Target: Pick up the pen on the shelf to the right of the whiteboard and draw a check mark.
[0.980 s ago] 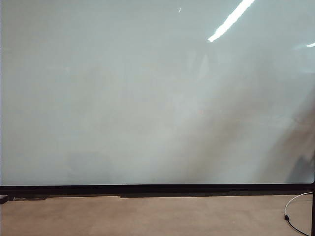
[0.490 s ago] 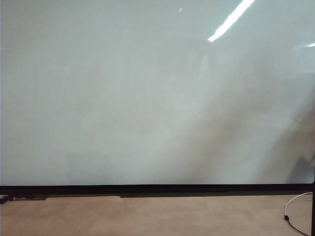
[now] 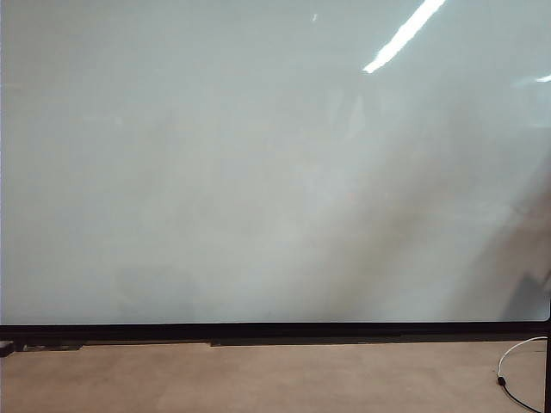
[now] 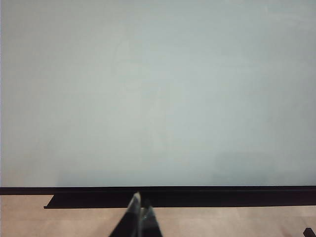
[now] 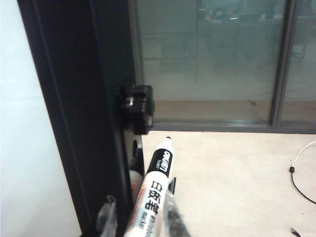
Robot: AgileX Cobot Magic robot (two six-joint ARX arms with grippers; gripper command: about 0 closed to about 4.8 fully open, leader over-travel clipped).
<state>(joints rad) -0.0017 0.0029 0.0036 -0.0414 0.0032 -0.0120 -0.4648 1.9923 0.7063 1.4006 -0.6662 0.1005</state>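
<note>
The whiteboard (image 3: 258,172) fills the exterior view, glossy and bare, with a black bottom frame (image 3: 275,330); no check mark shows on it. Neither gripper appears in that view. In the right wrist view the pen (image 5: 157,182), white with black lettering and a dark tip, stands tilted between the fingers of my right gripper (image 5: 139,212), which is shut on it beside the board's black side frame (image 5: 74,98). My left gripper (image 4: 140,205) is shut and empty, pointing at the board's lower edge (image 4: 158,190).
A black knob (image 5: 136,108) juts from the side frame just beyond the pen's tip. Something reddish (image 5: 132,178) sits behind the pen. A white cable (image 3: 512,361) lies on the floor at the lower right. Glass partitions (image 5: 207,59) stand beyond.
</note>
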